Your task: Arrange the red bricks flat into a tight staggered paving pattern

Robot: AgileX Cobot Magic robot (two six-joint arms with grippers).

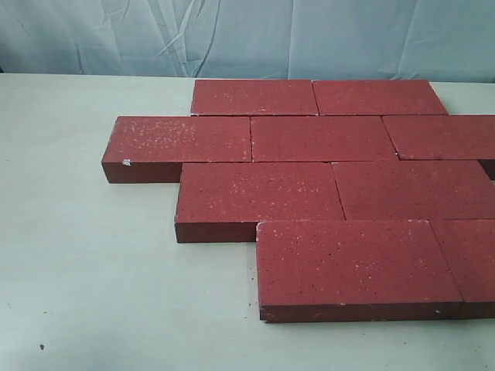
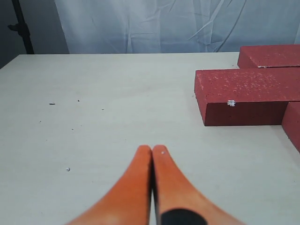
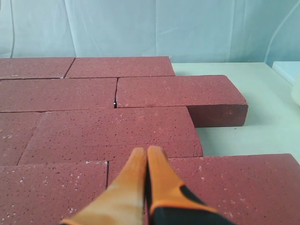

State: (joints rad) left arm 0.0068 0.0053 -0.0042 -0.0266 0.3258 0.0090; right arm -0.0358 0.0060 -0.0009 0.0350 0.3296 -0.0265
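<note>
Left jaws closed tip to tip, empty, over bare table (image 2: 93, 117). The red bricks (image 2: 243, 86) lie ahead, off to one side, apart. Right jaws closed, empty, directly over flat staggered rows; more bricks lie beyond.

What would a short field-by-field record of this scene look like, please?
surface: pale table
backdrop: light blue cloth
objects: red bricks, nine in view, lying flat in four staggered rows
joints: mostly tight; one small dark gap shows in the right wrist view
left gripper: shut, empty, over bare table beside the bricks
right gripper: shut, empty, over the bricks; not touching them
</note>
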